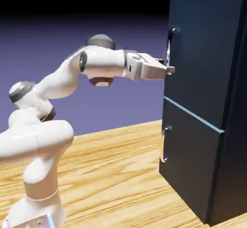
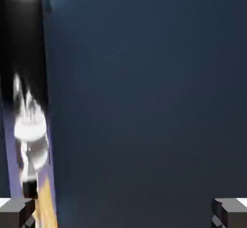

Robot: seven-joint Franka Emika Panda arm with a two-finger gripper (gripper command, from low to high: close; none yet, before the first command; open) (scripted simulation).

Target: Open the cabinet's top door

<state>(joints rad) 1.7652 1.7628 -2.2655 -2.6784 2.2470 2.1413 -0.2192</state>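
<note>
Navy-blue tall box-shaped cabinet (image 1: 212, 101) stands on the wooden table (image 1: 120, 174) at the exterior view's right. Its flat navy top door (image 1: 202, 53) is shut. The long curved silver handle (image 1: 170, 46) meets the white arm's claw (image 1: 169, 69), fingers (image 2: 17, 212) spread wide, holding nothing.

The white arm (image 1: 58, 85) rises from the lower left, bends at the elbow and stretches level toward the right. Its gripper (image 1: 168, 69) points sideways, jaws spread wide (both grey fingertips (image 2: 17, 211) sit far apart), holding nothing.
</note>
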